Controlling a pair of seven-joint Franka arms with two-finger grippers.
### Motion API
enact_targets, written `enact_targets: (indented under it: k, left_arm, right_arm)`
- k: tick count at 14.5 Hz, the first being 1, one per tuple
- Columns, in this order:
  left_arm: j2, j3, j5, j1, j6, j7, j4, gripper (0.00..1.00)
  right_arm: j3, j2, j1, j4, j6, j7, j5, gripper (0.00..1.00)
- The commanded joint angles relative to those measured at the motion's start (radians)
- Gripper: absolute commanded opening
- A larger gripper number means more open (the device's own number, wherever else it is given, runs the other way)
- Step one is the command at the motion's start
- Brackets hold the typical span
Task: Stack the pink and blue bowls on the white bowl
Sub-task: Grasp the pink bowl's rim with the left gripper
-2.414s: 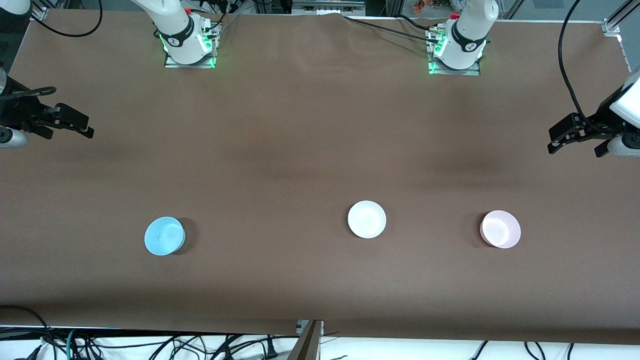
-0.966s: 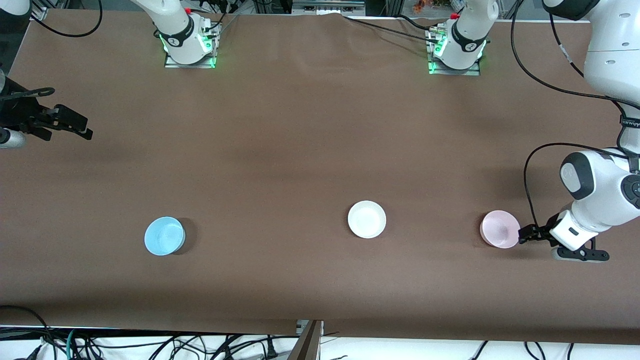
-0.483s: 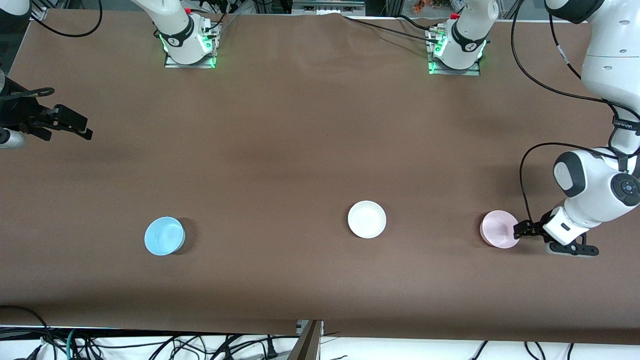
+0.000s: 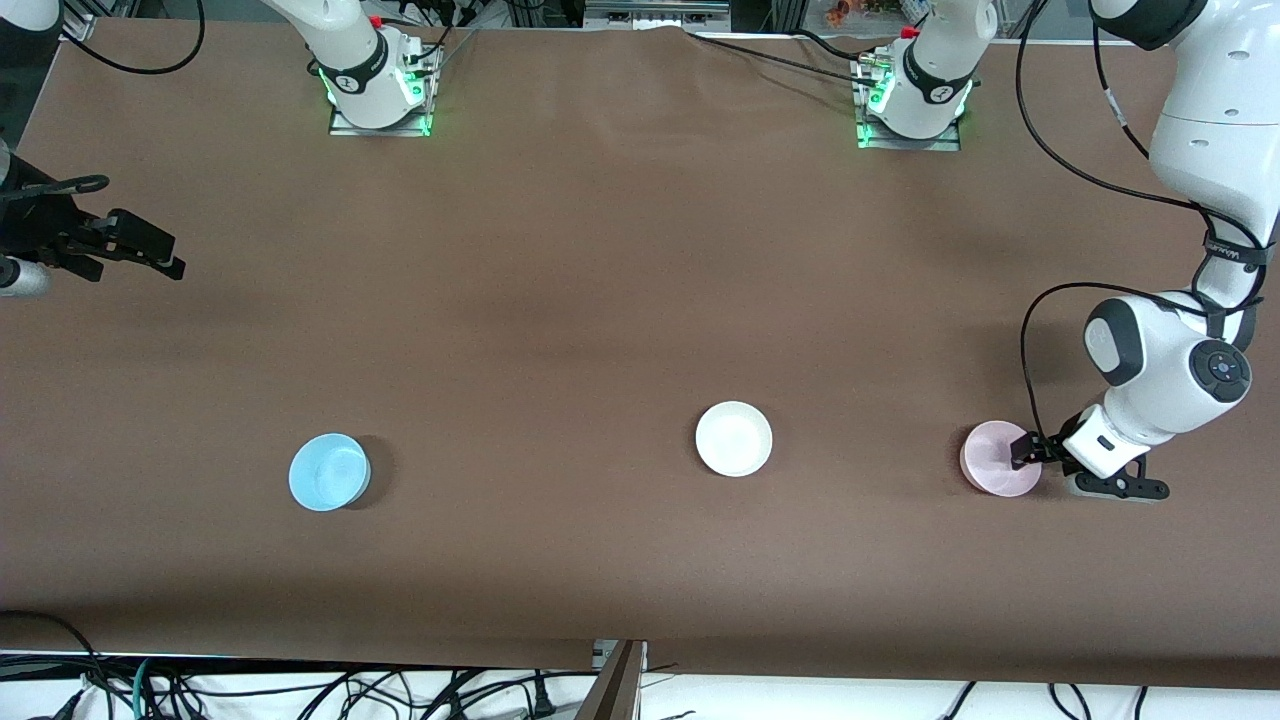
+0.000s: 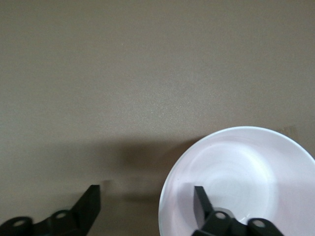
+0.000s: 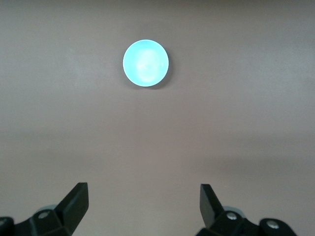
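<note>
left gripper (image 4: 1022, 452): jaws apart astride pink bowl (image 4: 996, 459) rim | right gripper (image 4: 150, 254): apart, waiting | risk: shallow bite, bowl slips or tips

Shows a blue bowl (image 6: 145, 64) sitting alone on the brown bench (image 6: 246, 113), well apart from the right end effector (image 6: 142, 201), whose two dark fingers (image 6: 76, 201) stand spread wide.

Bare tabletop (image 4: 600, 300) lies between the blue bowl (image 4: 329, 472) and white bowl (image 4: 734, 438); the left gripper (image 4: 1030, 452) crowds the pink bowl (image 4: 995, 458); white bowl's top unobstructed
</note>
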Motion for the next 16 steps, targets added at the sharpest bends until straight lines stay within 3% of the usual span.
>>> enact_targets:
  k: [1, 4, 5, 10, 16]
  left_arm:
    - [-0.035, -0.005, 0.012, 0.008, 0.006, -0.004, -0.027, 0.39]
    - [-0.067, -0.011, 0.012, 0.005, 0.003, -0.044, -0.053, 0.07]
    - [-0.073, -0.012, 0.012, 0.0, 0.003, -0.05, -0.065, 0.0]
    - [-0.09, -0.015, 0.012, -0.026, 0.003, -0.09, -0.056, 0.0]
    - [-0.202, -0.018, 0.004, -0.202, -0.127, -0.445, -0.035, 0.0]
  right_arm:
    - [0.001, 0.009, -0.008, 0.02, -0.005, -0.004, 0.014, 1.0]
    - [0.001, 0.008, -0.008, 0.02, -0.005, -0.004, 0.014, 1.0]
    - [0.001, 0.009, -0.008, 0.02, -0.005, -0.004, 0.013, 1.0]
    - [-0.013, 0.016, -0.011, 0.021, 0.003, 0.002, 0.008, 1.0]
    - [-0.031, 0.075, -0.016, 0.021, 0.093, -0.007, 0.01, 1.0]
